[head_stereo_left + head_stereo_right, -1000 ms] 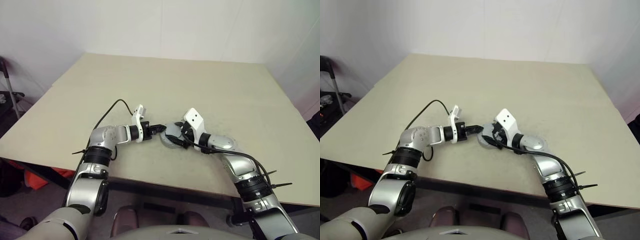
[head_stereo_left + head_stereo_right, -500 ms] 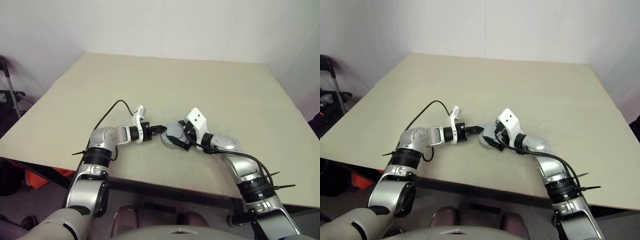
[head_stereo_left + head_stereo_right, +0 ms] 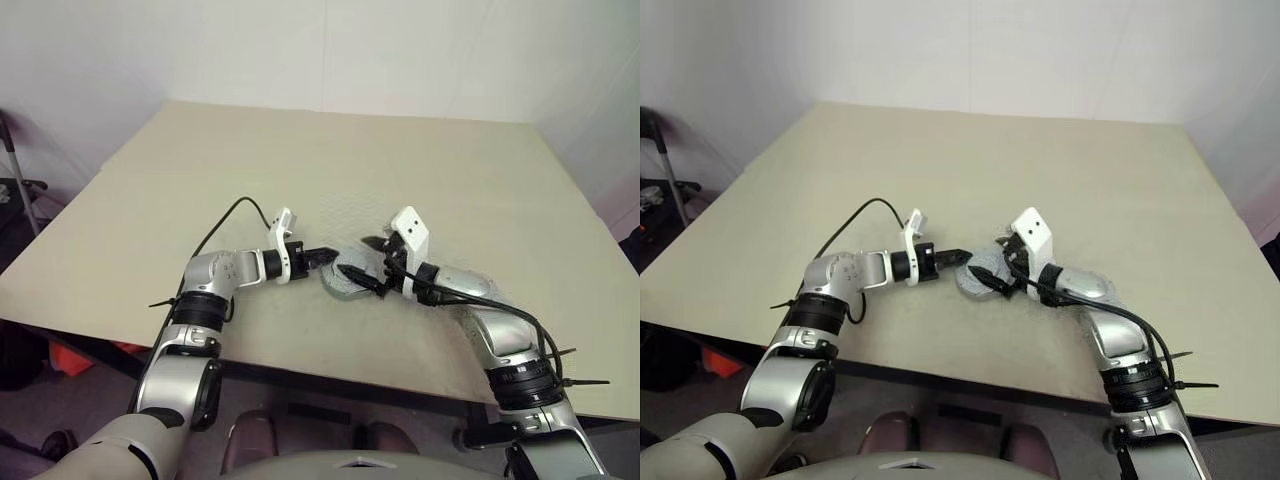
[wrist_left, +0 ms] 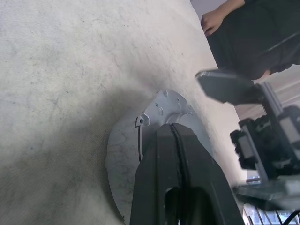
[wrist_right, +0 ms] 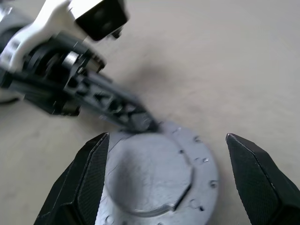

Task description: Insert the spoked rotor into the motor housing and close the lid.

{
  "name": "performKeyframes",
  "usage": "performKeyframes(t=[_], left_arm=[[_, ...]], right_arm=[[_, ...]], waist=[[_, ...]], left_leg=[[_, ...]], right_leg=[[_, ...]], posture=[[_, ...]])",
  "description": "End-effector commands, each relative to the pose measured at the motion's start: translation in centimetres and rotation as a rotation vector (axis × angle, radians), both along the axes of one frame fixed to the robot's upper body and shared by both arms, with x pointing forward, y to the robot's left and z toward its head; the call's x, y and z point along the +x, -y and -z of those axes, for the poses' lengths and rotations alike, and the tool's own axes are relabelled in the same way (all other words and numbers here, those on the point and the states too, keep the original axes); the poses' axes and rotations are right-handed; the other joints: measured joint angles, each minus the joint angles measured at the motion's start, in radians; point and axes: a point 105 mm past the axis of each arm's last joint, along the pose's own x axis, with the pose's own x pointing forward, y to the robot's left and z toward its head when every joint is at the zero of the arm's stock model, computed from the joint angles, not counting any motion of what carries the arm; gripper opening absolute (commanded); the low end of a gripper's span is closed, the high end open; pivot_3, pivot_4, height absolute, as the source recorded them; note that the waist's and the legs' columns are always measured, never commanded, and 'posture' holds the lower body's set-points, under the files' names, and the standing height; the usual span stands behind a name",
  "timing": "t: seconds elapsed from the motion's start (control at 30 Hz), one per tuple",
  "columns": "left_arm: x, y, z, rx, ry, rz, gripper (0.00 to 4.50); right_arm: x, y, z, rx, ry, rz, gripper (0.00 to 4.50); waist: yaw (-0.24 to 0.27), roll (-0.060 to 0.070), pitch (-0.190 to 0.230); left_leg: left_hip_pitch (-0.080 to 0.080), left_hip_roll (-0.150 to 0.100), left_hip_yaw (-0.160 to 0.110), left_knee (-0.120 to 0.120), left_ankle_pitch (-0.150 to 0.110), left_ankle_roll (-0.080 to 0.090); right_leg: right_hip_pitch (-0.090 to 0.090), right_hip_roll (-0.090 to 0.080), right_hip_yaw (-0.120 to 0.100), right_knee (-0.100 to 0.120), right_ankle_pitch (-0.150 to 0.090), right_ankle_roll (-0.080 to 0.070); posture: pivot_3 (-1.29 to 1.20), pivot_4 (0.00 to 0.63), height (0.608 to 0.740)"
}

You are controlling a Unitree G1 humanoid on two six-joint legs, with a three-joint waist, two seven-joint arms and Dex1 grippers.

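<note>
Grey metal motor housing, lid (image 5: pixel 157 176) on, sits on the beige tabletop (image 3: pixel 300 170), near the front edge and about midway along it. Left gripper (image 3: pixel 327 256) has its black fingers pressed fully together, holding nothing, with the tips at the lid's rim. Right gripper (image 5: pixel 171 180) hovers just above the lid, jaws spread wide to either side of it and gripping nothing. A person (image 4: pixel 253 33) stands at the table's right side.

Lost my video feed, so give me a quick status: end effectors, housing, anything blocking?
Left end effector shut, tip at the lidded motor housing. Right end effector open, straddling it, not gripping. Nothing in the way on the table.
</note>
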Motion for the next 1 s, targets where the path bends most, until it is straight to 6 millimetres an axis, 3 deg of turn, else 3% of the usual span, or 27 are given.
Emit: performKeyframes(t=[0.03, 0.17, 0.4, 0.57, 0.83, 1.0], left_arm=[[-0.4, 0.7, 0.7, 0.025, -0.023, 0.031, 0.00], [-0.5, 0.8, 0.7, 0.024, -0.024, 0.037, 0.00], [-0.2, 0.6, 0.7, 0.033, -0.023, 0.029, 0.00], [0.0, 0.4, 0.7, 0.033, -0.022, 0.022, 0.00], [0.0, 0.2, 0.9, 0.040, -0.025, 0.012, 0.00], [0.5, -0.2, 0.8, 0.049, -0.018, -0.007, 0.00]], right_arm=[[1.3, 1.1, -2.6, 0.075, 0.034, 0.095, 4.48], [2.1, 3.1, -2.5, 0.163, -0.094, 0.226, 4.48], [-1.1, 5.4, -0.2, 0.260, -0.487, 0.239, 4.48], [-2.4, 6.2, 0.4, 0.272, -0.591, 0.251, 4.48], [-2.7, 5.9, 0.7, 0.390, -0.685, 0.285, 4.48], [-2.8, 4.5, 1.0, 0.516, -0.771, 0.286, 4.48]], waist=[[0.001, 0.000, 0.000], [0.003, 0.000, 0.000], [0.010, 0.001, 0.000], [0.018, 0.003, 0.000], [0.024, 0.004, -0.001], [0.024, 0.005, -0.001]], left_leg=[[0.000, 0.000, 0.000, 0.000, 0.000, 0.000], [0.000, 0.000, 0.000, 0.000, 0.000, 0.000], [0.000, -0.002, 0.000, 0.000, 0.000, 0.000], [0.002, -0.002, 0.000, 0.000, 0.001, -0.001], [0.004, -0.001, 0.000, 0.000, 0.002, -0.003], [0.005, -0.001, 0.000, -0.001, 0.003, -0.005]], right_leg=[[0.000, 0.000, 0.000, 0.000, 0.000, 0.000], [0.000, 0.000, 0.000, 0.000, 0.000, 0.000], [0.001, 0.000, 0.000, 0.000, 0.000, 0.000], [0.002, 0.000, 0.000, 0.000, 0.000, 0.000], [0.003, 0.000, 0.000, 0.001, 0.000, 0.000], [0.003, 0.000, 0.000, 0.002, 0.000, 0.000]], posture=[[0.00, 0.000, 0.740], [0.00, 0.000, 0.740], [0.00, 0.000, 0.740], [0.00, 0.000, 0.740], [0.00, 0.000, 0.740], [0.00, 0.000, 0.740]])
